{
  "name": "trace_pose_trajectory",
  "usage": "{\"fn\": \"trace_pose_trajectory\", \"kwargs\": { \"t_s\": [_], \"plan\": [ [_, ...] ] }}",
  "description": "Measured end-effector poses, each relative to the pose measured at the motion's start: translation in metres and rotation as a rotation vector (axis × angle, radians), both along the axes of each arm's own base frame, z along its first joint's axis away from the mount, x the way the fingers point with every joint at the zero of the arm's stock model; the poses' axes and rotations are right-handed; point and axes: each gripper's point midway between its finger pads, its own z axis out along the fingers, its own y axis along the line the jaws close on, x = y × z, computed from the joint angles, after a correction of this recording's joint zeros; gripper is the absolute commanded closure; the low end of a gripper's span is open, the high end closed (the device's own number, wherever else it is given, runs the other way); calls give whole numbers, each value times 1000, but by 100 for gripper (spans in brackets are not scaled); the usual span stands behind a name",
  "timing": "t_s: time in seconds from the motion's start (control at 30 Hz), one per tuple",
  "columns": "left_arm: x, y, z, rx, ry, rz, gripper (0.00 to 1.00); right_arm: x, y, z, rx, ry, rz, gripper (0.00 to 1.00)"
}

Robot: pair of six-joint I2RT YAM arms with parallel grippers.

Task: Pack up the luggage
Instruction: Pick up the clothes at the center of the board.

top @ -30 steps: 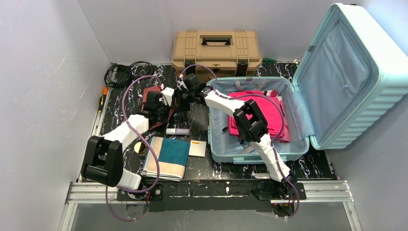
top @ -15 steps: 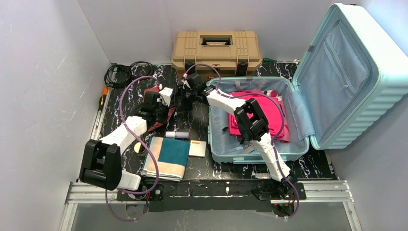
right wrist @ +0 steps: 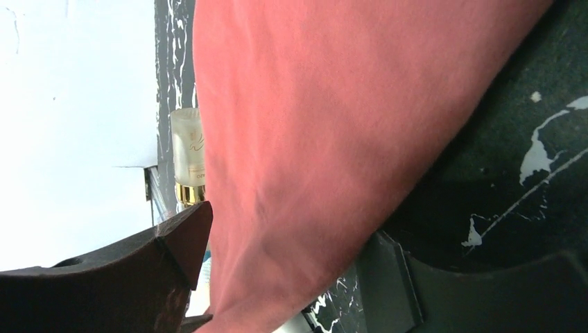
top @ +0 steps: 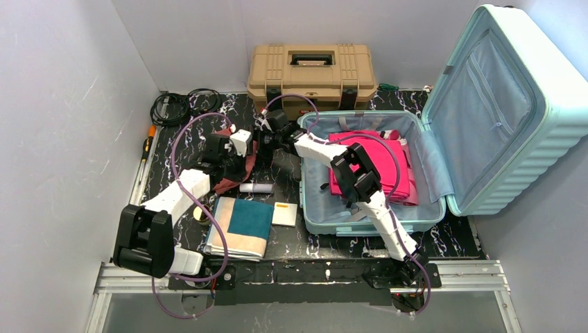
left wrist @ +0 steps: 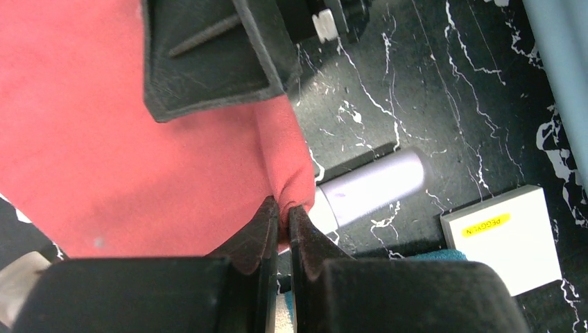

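Lying nearest on the table (top: 281, 170), at 7 o'clock, is a folded towel (top: 239, 225), with a small white box (top: 284, 214) just beside it. Past them, the left hand (left wrist: 284, 208) is pinched tight on a red cloth (left wrist: 139, 159). The right hand (right wrist: 284, 243) is spread wide, with the same cloth between its fingers. The luggage (top: 485, 104) sits open at 3 o'clock, pink clothes (top: 388, 149) inside. A tan toolbox (top: 312, 69) stands at 12 o'clock.
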Motion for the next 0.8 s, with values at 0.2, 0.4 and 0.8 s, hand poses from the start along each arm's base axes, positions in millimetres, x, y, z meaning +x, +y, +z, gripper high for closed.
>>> {"fn": "trace_pose_trajectory", "kwargs": {
  "t_s": [0.2,0.4,0.8],
  "plan": [
    [-9,-3,-7,-14,31,-25,100,-1,5,0,39,11,13,24],
    [-12,-4,-8,-21,43,-34,74,-1,9,-6,55,17,17,71],
    [-16,1,13,-14,33,-43,2,-9,13,-10,69,26,53,99]
  ]
}}
